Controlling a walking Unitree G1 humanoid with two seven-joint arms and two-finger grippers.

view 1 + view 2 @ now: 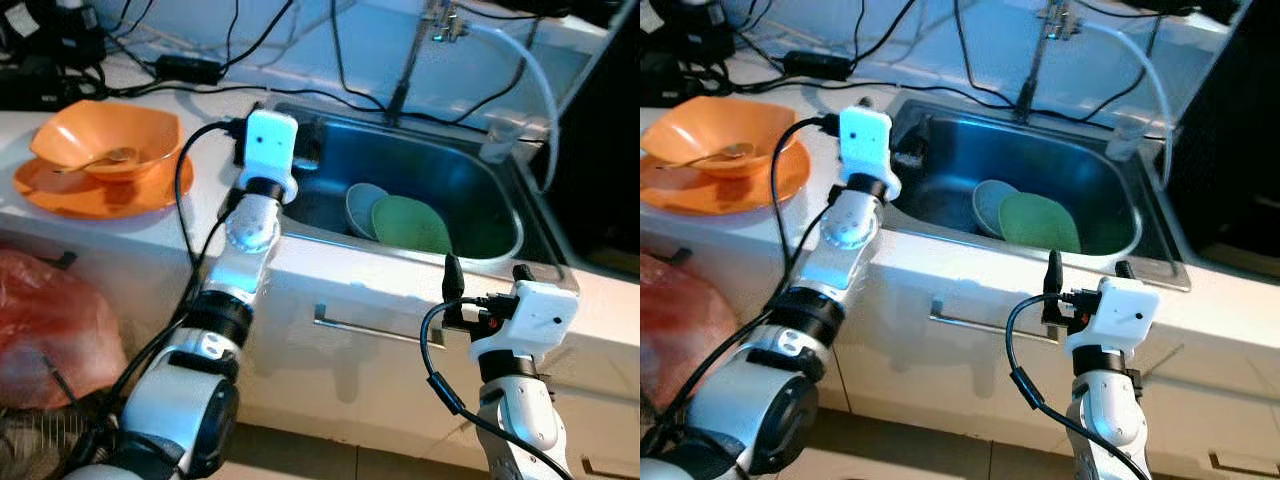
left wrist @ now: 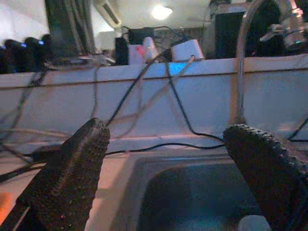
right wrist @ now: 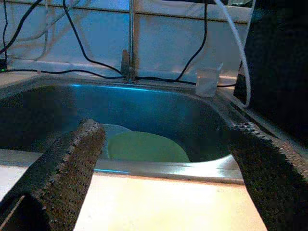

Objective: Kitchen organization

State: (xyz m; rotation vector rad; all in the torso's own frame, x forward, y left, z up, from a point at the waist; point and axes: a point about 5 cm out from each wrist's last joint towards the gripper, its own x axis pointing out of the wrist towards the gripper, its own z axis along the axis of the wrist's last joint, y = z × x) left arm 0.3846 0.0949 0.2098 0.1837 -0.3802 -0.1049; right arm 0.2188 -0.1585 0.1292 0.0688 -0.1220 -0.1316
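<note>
I see a white counter (image 1: pixel 330 265) with a steel sink (image 1: pixel 470 180) set in it, tap (image 1: pixel 440 25) behind. Black cables (image 1: pixel 250 90) trail along the white back ledge. Cabinet front below carries a bar handle (image 1: pixel 375 330). Floor looks pale tan. A ceiling light (image 2: pixel 161 12) glows in my left wrist view.

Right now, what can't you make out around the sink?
- Pale plate: mostly behind the green plate in the eye views, so its state is unclear.
- Sink floor near the left gripper: dark, and the near wall hides it.
- Faucet: cut off by the top edge.
- Spoon in the orange bowl: too small to tell any residue.
- Right gripper: fingers open, empty.
</note>
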